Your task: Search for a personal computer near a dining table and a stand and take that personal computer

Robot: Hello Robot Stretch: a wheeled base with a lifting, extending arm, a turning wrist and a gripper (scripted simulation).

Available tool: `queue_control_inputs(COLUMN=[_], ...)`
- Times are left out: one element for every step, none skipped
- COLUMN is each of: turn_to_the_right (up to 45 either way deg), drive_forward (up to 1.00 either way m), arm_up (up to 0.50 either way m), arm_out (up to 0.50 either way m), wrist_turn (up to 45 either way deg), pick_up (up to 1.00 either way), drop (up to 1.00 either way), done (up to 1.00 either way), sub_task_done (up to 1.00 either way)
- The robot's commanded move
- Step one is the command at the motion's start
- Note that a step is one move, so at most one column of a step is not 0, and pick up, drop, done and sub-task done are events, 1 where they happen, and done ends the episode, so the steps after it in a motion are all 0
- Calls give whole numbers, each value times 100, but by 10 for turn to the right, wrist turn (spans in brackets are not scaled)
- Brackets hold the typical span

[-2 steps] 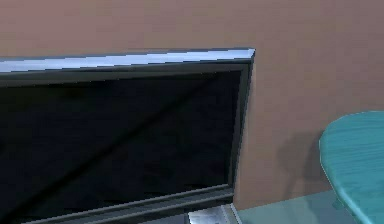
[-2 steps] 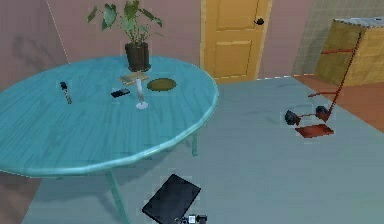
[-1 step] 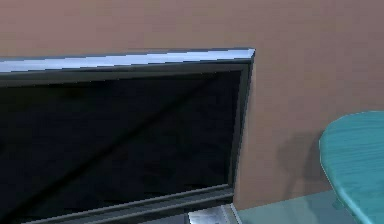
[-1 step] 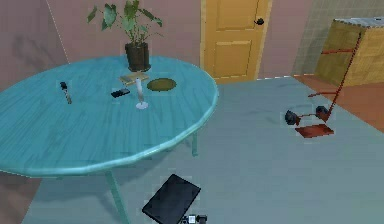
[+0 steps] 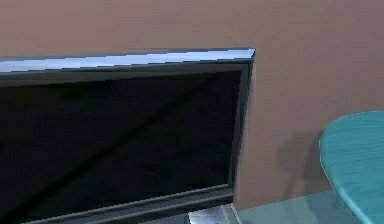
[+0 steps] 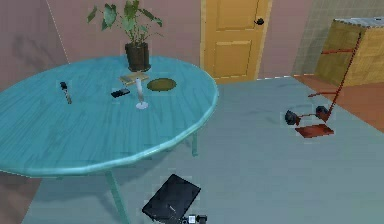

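A dark flat slab like a closed laptop (image 6: 171,198) shows low in the arm side view, beside the round teal dining table (image 6: 60,130). At the slab's lower right corner, small white and dark bits at the bottom edge look like the gripper's (image 6: 196,218) far end. I cannot tell whether it holds anything. An orange wooden stand (image 6: 352,55) is at the far right. In the forward view a big black screen (image 5: 120,140) in a grey frame stands close against a brown wall.
The table carries a potted plant (image 6: 135,40), a wine glass (image 6: 141,100), a round dish (image 6: 162,84) and a remote (image 6: 66,92). A yellow door (image 6: 235,40) is behind it. A red hand truck (image 6: 325,105) sits on the floor. The teal table edge (image 5: 360,160) shows at the forward view's right.
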Motion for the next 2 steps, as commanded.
queue_control_inputs(turn_to_the_right=[0, 0], drive_forward=[0, 0], arm_up=[0, -30], arm_out=[0, 0], wrist_turn=[150, 0], pick_up=[0, 0], drop=[0, 0], done=[0, 0], sub_task_done=[0, 0])
